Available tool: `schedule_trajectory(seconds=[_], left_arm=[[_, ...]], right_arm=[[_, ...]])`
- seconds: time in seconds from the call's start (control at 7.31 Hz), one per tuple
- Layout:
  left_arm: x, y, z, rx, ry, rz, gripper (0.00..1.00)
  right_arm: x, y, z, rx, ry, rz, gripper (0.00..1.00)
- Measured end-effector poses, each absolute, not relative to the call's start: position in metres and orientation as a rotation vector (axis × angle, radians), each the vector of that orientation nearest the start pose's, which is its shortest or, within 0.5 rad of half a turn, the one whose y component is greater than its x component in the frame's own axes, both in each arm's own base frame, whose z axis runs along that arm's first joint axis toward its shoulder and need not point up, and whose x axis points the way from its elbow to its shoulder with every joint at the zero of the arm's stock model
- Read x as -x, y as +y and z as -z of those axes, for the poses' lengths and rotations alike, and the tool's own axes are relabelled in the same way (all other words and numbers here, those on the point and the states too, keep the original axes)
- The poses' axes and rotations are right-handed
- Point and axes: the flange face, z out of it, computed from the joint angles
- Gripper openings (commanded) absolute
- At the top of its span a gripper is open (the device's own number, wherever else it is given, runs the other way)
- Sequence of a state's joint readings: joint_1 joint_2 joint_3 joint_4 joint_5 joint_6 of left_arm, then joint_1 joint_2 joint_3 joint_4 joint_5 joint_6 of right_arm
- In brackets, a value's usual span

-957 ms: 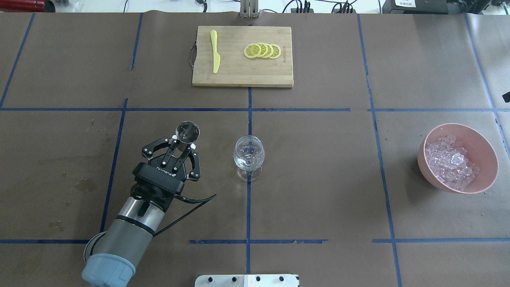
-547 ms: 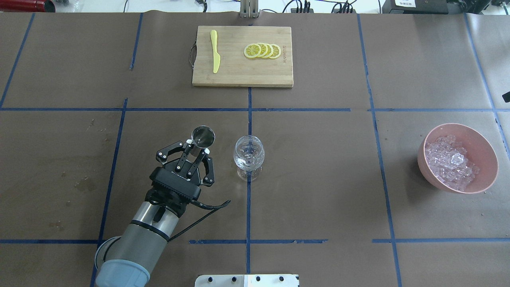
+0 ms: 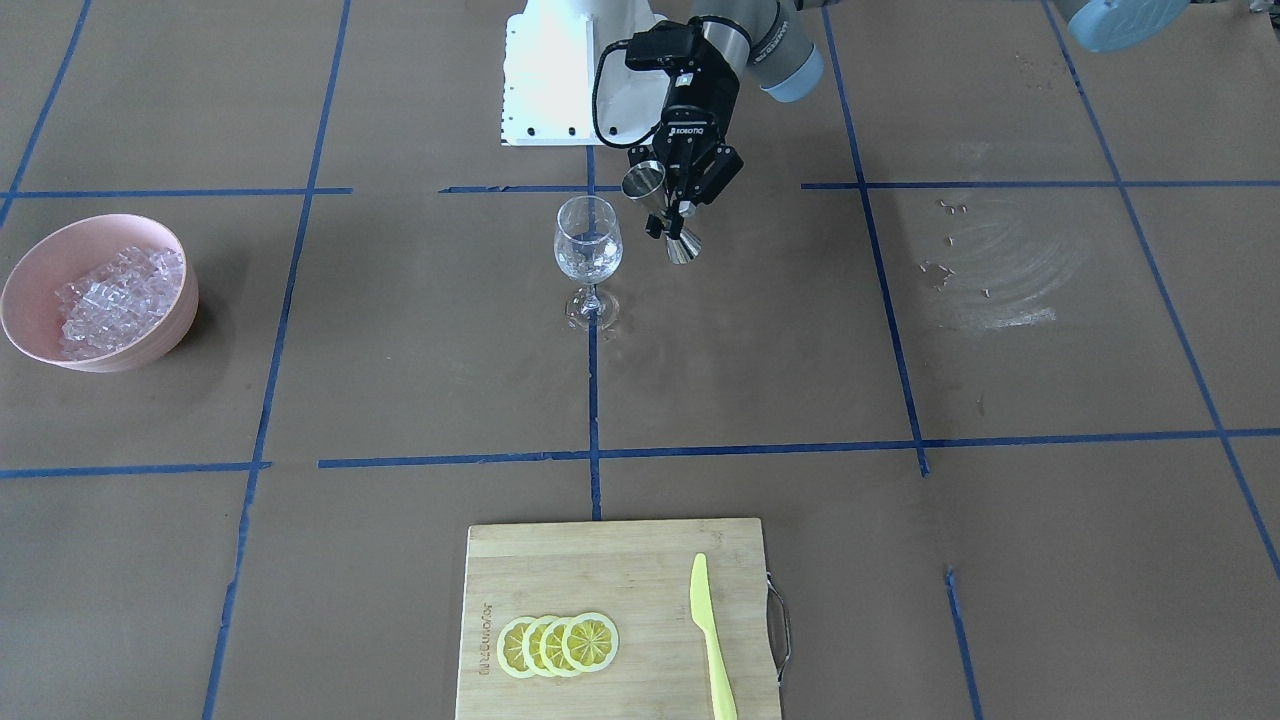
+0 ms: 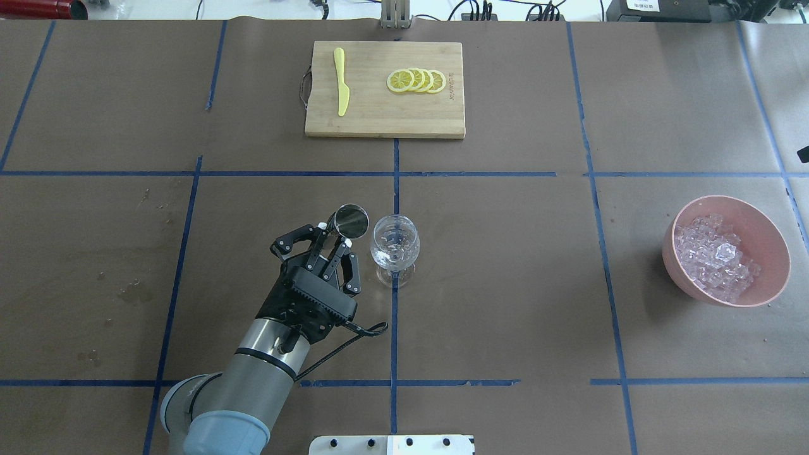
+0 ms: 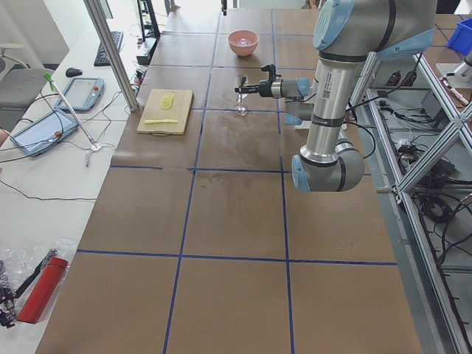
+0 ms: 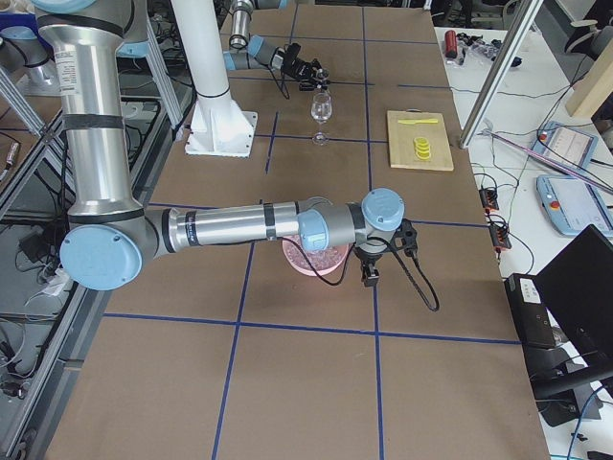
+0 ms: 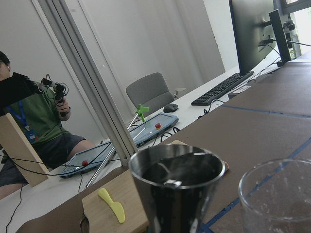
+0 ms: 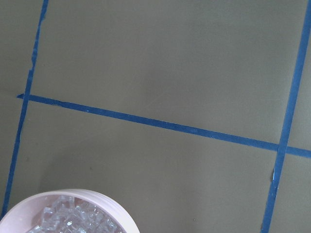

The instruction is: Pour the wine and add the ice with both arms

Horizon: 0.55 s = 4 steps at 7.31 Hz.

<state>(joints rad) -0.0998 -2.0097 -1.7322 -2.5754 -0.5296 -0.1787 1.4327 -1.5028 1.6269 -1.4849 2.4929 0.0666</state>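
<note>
**The cup is right next to the glass**

The left gripper has its two fingers squeezed on the thin middle of a small metal cup. In the overhead view they sit in the lower middle of the frame. The wine glass stands just to the right of the metal cup, very near but not touching. In the front-facing view the cup's long shape stands mostly up. Its open top leans a little toward the glass. So I think the next move is a small one: bring the cup's top over the rim of the glass and tip it that way. The left arm is the near one for this job.

The ice lies in a pink bowl at the right edge, well apart from the glass. The right gripper hangs by that bowl in the right side view. I cannot tell if its fingers are apart or together.
</note>
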Motion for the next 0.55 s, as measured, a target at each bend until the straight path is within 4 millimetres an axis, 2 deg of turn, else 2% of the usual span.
schedule_trajectory(seconds=[0.55], left_arm=[[-0.537, -0.274, -0.210, -1.528, 0.370, -0.337, 0.00]], right_arm=[[0.019, -0.530, -0.575, -0.101, -0.934, 0.162, 1.00]])
